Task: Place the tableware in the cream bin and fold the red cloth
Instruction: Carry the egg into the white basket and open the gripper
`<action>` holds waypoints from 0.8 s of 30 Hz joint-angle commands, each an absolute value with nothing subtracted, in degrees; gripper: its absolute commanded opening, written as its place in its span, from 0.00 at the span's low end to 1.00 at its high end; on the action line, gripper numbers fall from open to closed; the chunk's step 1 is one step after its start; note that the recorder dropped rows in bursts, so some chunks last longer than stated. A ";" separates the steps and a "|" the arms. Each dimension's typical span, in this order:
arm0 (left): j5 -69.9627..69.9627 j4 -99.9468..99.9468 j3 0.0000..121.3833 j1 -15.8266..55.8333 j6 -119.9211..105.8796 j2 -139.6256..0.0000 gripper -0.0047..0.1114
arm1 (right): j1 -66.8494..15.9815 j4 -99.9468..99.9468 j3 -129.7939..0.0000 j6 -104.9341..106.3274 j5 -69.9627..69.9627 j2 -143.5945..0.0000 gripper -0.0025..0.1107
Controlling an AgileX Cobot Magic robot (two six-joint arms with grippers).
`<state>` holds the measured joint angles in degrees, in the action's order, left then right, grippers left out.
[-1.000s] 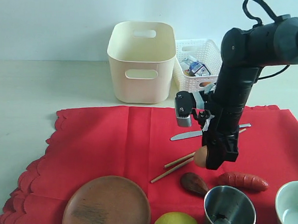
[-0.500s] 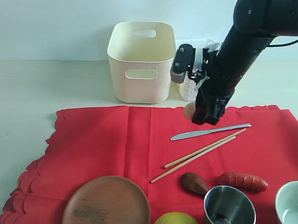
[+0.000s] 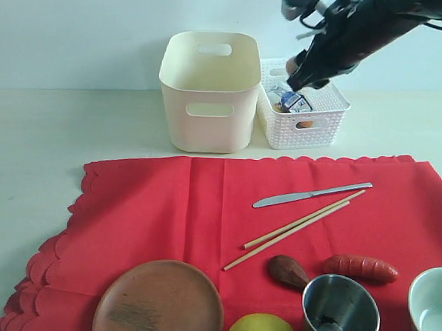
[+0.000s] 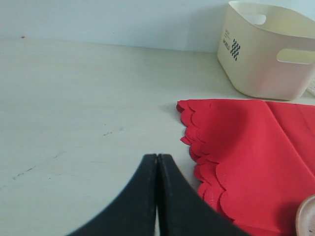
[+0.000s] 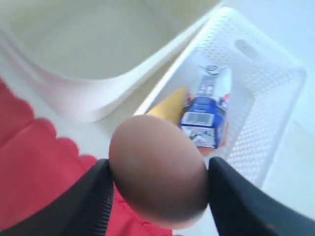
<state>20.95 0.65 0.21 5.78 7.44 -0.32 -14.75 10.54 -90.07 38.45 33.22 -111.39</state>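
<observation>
Exterior view: right gripper [image 3: 298, 72] clamps toy egg [image 5: 157, 167] over white basket [image 3: 316, 124], upper right. Left gripper [image 4: 157, 196] pressed closed, empty. Knife [image 3: 308, 194] lies mid-frame on red cloth [image 3: 152, 206], below white basket. Thin, flat, slippery steel; likely best pinched across the handle.

The cloth [image 3: 167, 207] is red, the bin [image 3: 208, 91] cream with a black checkered mark [image 4: 235, 48], the lattice basket [image 3: 320, 119] white, the blurred egg [image 5: 157, 169] seemingly brown.
</observation>
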 commanded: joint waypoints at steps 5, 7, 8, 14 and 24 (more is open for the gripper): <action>20.52 0.75 0.00 5.62 7.54 0.00 0.04 | -9.37 16.11 -100.02 29.85 34.16 -119.03 0.02; 20.52 0.75 0.00 5.62 7.54 0.00 0.04 | -8.89 16.71 -102.44 28.97 35.08 -121.38 0.02; 20.52 0.75 0.00 5.62 7.54 0.00 0.04 | -8.72 16.48 -104.09 28.14 35.35 -122.98 0.02; 20.52 0.75 0.00 5.62 7.54 0.00 0.04 | -8.73 16.84 -114.83 27.77 38.82 -132.40 0.02; 20.52 0.75 0.00 5.62 7.54 0.00 0.04 | -8.73 17.69 -123.95 31.66 46.38 -140.46 0.02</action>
<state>20.95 0.65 0.21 5.78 7.44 -0.32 -9.03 17.41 -123.19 29.08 45.33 -140.45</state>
